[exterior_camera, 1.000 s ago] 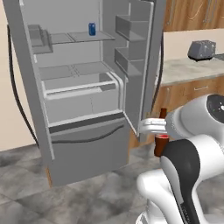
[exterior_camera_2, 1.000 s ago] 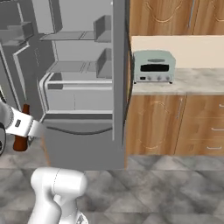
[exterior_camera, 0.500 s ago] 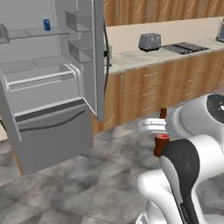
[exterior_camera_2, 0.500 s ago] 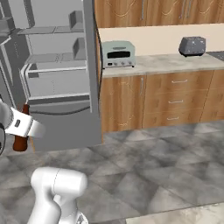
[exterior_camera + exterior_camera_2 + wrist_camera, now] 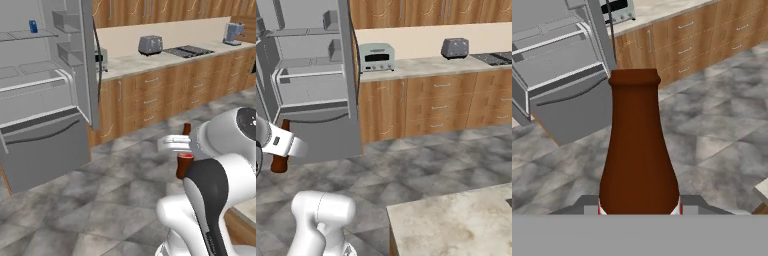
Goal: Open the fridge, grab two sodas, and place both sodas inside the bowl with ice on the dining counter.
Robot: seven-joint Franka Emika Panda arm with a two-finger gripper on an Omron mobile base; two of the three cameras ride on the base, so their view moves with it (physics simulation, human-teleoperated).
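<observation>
The jaws pinch the brown bottle upright for carrying to the tabletop; the fridge stands open, the blue can shelved inside.

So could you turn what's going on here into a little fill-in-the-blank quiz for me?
1. The gripper is closed on a dark brown ____.
2. On a shelf inside the fridge, a ____ can is left.
3. The fridge door stands ____.
4. On the wall counter, the grey toaster stands to the ____ of the pale toaster oven in the right base view.

Missing words: bottle; blue; open; right
</observation>
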